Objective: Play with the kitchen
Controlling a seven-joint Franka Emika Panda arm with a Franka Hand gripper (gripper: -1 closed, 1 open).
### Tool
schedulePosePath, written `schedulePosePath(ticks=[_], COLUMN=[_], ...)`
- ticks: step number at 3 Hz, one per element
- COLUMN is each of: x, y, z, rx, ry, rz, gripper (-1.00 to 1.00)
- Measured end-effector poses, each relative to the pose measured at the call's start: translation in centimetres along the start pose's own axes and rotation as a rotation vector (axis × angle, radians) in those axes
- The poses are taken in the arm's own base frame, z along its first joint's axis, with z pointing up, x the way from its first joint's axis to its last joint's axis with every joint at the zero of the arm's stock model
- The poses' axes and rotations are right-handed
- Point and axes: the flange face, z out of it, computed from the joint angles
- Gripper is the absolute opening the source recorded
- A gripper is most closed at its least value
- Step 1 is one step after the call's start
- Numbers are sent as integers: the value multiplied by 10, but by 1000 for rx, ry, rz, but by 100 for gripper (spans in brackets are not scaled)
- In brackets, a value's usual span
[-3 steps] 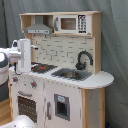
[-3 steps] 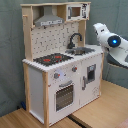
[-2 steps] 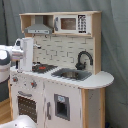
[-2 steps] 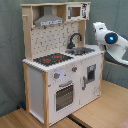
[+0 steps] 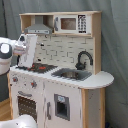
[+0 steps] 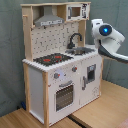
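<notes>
First exterior view shows the arm [image 5: 22, 47] in front of the kitchen [image 5: 60, 100], which stands on a wooden table; jaws' state I cannot tell, and a careless sweep could knock the hood [image 5: 39, 29] or faucet [image 5: 84, 59].

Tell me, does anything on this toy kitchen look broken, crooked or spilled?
Nothing stands out. The white and light-wood toy kitchen stands upright, its oven door shut. The black stovetop with red burners and the black faucet by the sink look in place. No spill shows in both exterior views.
</notes>
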Motion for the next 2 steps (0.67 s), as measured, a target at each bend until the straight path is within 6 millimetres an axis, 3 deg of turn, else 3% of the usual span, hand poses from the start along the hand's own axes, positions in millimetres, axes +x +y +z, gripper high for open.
schedulePosePath(ticks=[2], x=[31], y=[7], z=[9], rx=[101], ry=[-111], rz=[102], gripper=[100])
